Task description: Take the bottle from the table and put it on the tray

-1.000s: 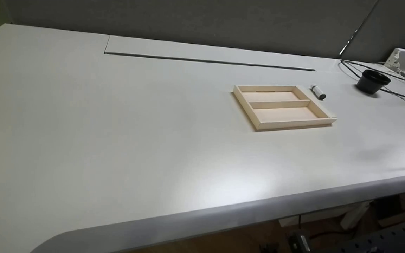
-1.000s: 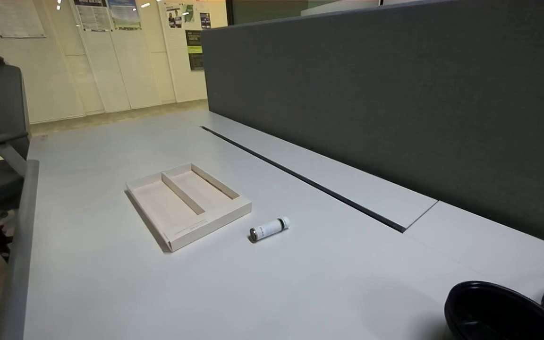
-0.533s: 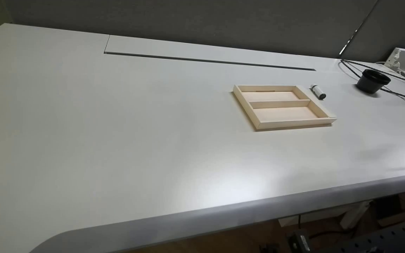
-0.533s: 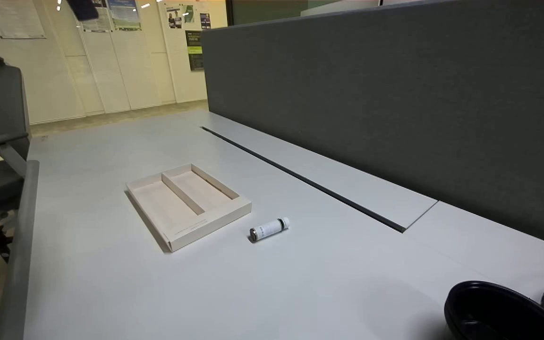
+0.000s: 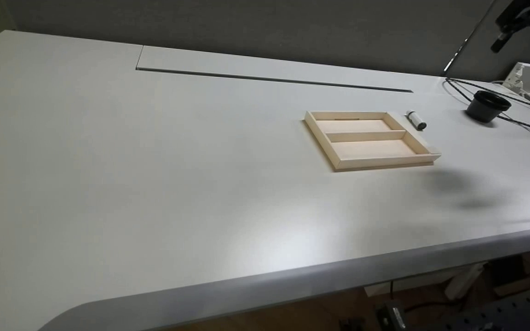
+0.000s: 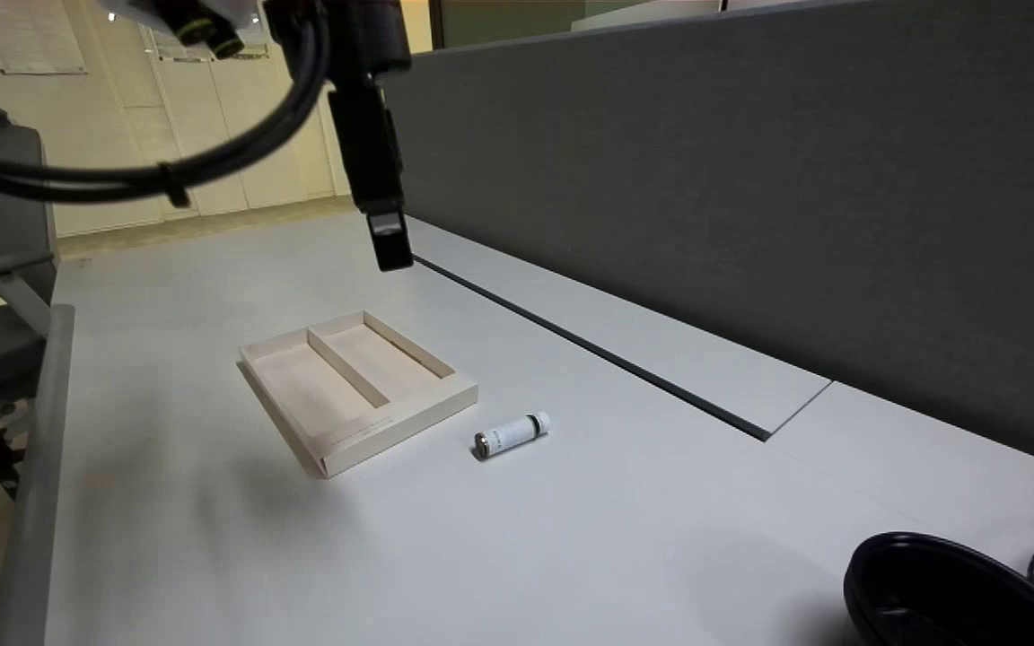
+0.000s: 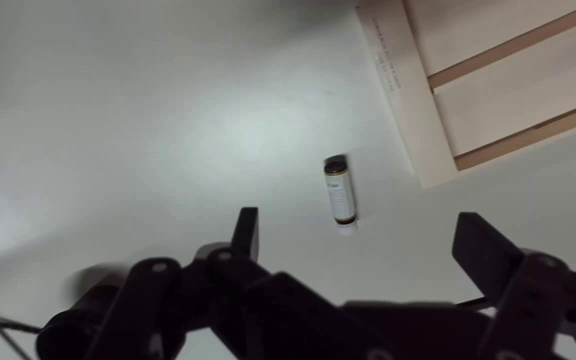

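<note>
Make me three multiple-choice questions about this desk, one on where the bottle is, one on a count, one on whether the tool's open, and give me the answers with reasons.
1. Where is the bottle?
A. On the table, beside the tray
B. Inside the black container
C. In the tray

2. How many compartments does the tray have?
A. One
B. Four
C. Two

3. What state is the tool in?
A. Shut on the bottle
B. Open
C. Shut on nothing

1 A: it lies on its side, apart from the tray, in the wrist view.
2 C: a single divider splits the tray.
3 B: the wrist view shows the fingers wide apart.
</note>
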Action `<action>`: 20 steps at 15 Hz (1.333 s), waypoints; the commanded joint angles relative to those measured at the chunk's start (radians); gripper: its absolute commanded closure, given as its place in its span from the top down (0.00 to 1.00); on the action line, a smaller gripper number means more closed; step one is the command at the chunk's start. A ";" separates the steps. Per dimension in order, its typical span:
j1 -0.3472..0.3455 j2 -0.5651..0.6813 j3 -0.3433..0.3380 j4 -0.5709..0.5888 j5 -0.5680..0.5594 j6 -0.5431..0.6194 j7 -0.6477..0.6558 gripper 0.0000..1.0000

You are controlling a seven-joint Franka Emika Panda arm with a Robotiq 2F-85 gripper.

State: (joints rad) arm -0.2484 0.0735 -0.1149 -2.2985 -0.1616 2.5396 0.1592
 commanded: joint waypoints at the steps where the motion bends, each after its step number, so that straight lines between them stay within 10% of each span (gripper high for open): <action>1: 0.051 0.091 -0.019 0.082 0.128 -0.069 -0.044 1.00; 6: 0.065 0.132 -0.032 0.105 0.128 -0.048 -0.041 1.00; 20: -0.030 0.713 0.017 0.674 0.179 -0.042 -0.266 1.00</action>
State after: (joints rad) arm -0.2667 0.7511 -0.1264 -1.6965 -0.0104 2.4930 -0.0862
